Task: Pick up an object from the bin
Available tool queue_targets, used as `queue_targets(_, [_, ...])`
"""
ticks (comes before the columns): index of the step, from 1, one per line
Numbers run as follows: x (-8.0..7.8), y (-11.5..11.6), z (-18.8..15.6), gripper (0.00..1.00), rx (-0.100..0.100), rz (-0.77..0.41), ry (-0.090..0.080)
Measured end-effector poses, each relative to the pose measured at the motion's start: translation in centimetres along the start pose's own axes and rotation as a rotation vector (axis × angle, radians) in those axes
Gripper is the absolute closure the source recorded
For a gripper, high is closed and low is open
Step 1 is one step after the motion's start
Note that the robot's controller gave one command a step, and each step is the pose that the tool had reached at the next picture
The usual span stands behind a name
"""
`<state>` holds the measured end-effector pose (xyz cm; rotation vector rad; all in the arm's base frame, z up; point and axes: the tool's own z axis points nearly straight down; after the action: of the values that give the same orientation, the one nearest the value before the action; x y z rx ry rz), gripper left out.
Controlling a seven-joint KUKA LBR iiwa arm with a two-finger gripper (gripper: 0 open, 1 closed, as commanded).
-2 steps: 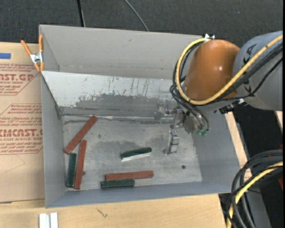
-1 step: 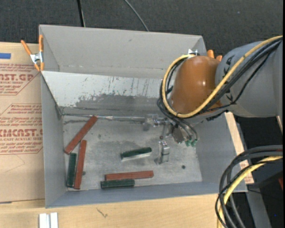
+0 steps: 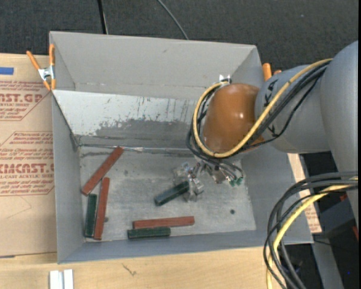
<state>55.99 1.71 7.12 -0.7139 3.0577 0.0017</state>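
The grey sheet-metal bin [image 3: 156, 101] holds flat loose bars spread over its floor, some of them side by side in pairs. The end effector [image 3: 195, 182] sits low at the floor, touching one end of a short dark green bar [image 3: 171, 194], the likely target; whether it is released or clenched cannot be told. A long reddish-brown bar [image 3: 163, 223] lies near; another dark green bar lies right alongside it.

Your claw [image 3: 195, 184] low over the bin [image 3: 156, 65] floor.
It's at the right end of a slanted dark green stick [image 3: 168, 195]; red-brown sticks [image 3: 102, 170] lie well left.
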Motion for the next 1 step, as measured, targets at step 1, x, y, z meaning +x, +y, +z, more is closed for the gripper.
queue_targets(1, [0.00, 0.00, 0.00, 1.00, 0.000, 0.000, 0.000])
